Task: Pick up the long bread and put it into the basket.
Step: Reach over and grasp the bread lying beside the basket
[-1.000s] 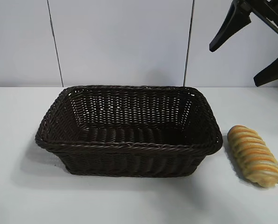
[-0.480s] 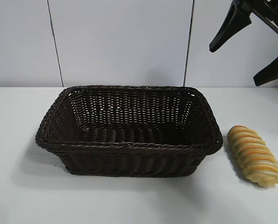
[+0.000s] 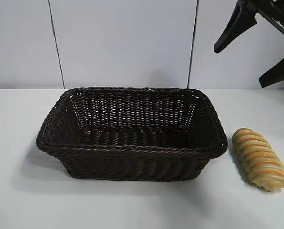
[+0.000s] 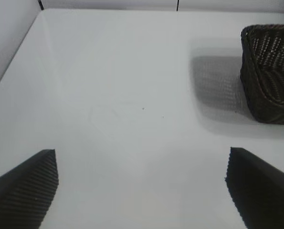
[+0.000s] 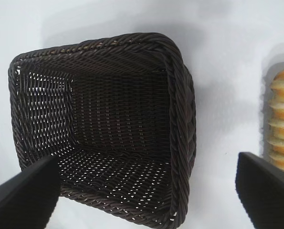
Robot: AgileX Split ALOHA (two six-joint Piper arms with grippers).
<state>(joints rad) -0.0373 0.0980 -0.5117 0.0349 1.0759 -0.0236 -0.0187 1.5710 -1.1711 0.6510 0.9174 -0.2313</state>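
Observation:
The long bread (image 3: 260, 159), a golden loaf with orange-brown ridges, lies on the white table just right of the basket (image 3: 132, 149), apart from it. The dark brown wicker basket holds nothing. My right gripper (image 3: 240, 67) hangs open high at the upper right, above and behind the bread, holding nothing. In its wrist view, the right gripper (image 5: 146, 164) looks down on the basket (image 5: 180, 119), and the bread (image 5: 282, 119) shows at the picture's edge. My left gripper (image 4: 141, 157) is open over bare table, with a basket corner (image 4: 270, 71) off to one side.
A white table (image 3: 17, 200) runs back to a pale panelled wall (image 3: 122, 43). Bare tabletop lies in front of the basket and to its left. The left wrist view shows the table's corner meeting the wall (image 4: 39, 12).

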